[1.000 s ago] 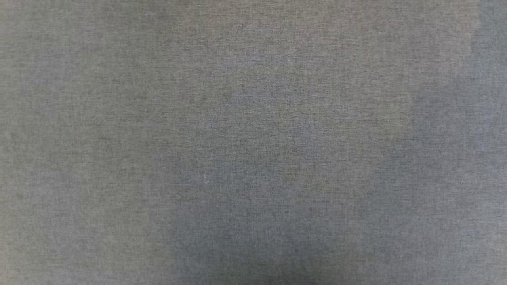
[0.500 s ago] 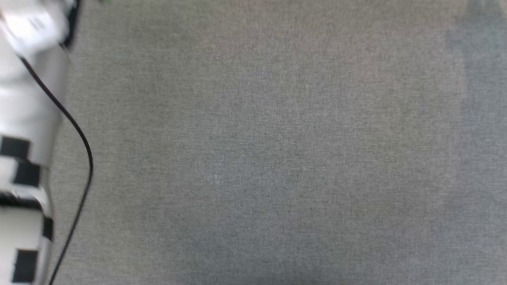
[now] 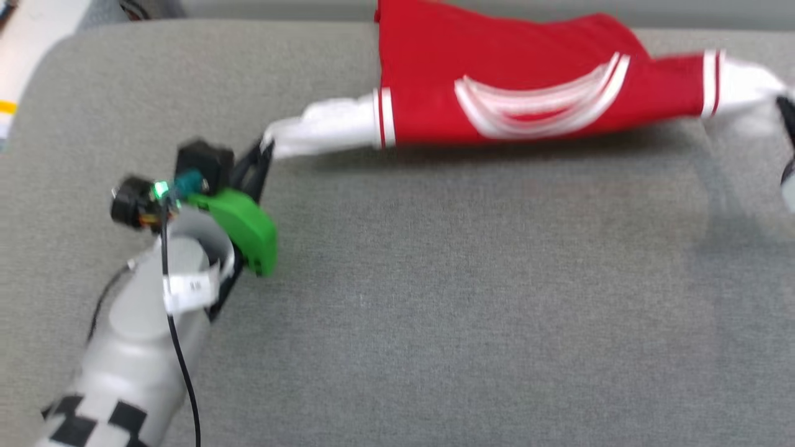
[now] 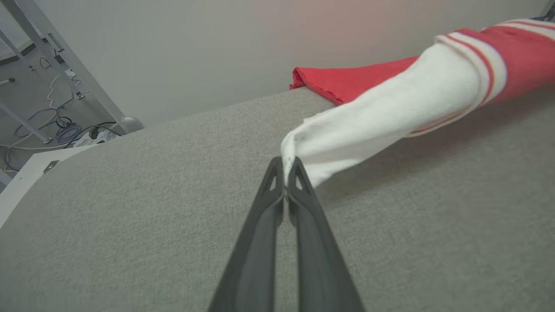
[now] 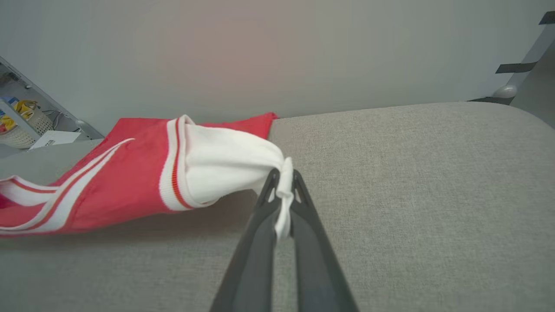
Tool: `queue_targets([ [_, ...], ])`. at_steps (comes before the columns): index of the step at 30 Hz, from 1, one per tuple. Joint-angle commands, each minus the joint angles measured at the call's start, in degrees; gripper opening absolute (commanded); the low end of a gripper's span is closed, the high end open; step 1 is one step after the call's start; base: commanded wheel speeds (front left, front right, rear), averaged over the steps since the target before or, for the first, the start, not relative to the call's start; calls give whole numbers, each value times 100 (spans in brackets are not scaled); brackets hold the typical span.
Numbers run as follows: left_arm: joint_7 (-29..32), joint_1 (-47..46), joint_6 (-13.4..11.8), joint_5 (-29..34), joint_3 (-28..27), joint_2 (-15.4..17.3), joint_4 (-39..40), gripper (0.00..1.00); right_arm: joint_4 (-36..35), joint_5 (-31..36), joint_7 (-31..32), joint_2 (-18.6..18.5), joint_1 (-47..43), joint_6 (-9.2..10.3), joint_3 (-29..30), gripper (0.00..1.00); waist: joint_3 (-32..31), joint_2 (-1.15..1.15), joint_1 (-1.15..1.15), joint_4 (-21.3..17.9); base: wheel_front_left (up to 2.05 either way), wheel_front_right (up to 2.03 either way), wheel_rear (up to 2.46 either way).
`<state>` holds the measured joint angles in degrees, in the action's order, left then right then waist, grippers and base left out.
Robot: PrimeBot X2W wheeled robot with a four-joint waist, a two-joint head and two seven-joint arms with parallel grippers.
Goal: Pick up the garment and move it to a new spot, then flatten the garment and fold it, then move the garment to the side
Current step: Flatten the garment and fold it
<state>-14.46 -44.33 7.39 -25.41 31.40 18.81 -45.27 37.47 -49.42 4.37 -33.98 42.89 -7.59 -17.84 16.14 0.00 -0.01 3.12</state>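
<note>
The head camera swung up onto the garment (image 3: 509, 81), stretched ready for flattening, with left gripper (image 3: 264, 148) and right gripper (image 5: 284, 175) clamping its 9 and 3 o'clock sleeves.

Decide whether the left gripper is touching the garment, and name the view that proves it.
Touching. The left wrist view shows the left gripper shut on the end of the garment at its white sleeve, the cloth pinched with no gap.

**Garment strung across the table's far side**

The garment (image 3: 509, 87) hangs just above the table (image 3: 466, 298), reaching back to its far edge. To its left, the left end effector (image 3: 264, 149) pinches one sleeve tip. To its right, the right end effector (image 5: 284, 175) pinches the other.
</note>
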Motion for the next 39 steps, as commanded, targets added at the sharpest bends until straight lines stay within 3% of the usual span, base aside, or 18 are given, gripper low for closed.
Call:
queue_targets([
  [1, 43, 270, 9, -87, 38, 66, 87, 0, -127, -129, 21, -94, -303, 10, -26, 0, -568, 0, 1, 113, 0, 0, 0],
  [12, 559, 1836, -93, -440, 205, 275, 891, 0, -1142, -584, 376, -484, -2228, 10, -353, 0, -1154, 0, 1, 128, 0, 0, 0],
  [26, 1033, 3332, -368, -784, 256, 755, 1774, 0, -1773, -636, 668, -916, -3753, 10, -636, 0, -1777, 0, 1, 90, 0, 0, 0],
  [34, 1358, 4154, -531, -996, 287, 1109, 2603, 0, -2216, -691, 885, -1072, -4602, 10, -482, 0, -1894, 0, 1, 97, 0, 0, 0],
  [39, 1458, 4280, -599, -1036, 324, 1137, 2915, 0, -2383, -628, 1043, -1025, -4753, 10, -399, 0, -1839, 0, 1, 97, 0, 0, 0],
])
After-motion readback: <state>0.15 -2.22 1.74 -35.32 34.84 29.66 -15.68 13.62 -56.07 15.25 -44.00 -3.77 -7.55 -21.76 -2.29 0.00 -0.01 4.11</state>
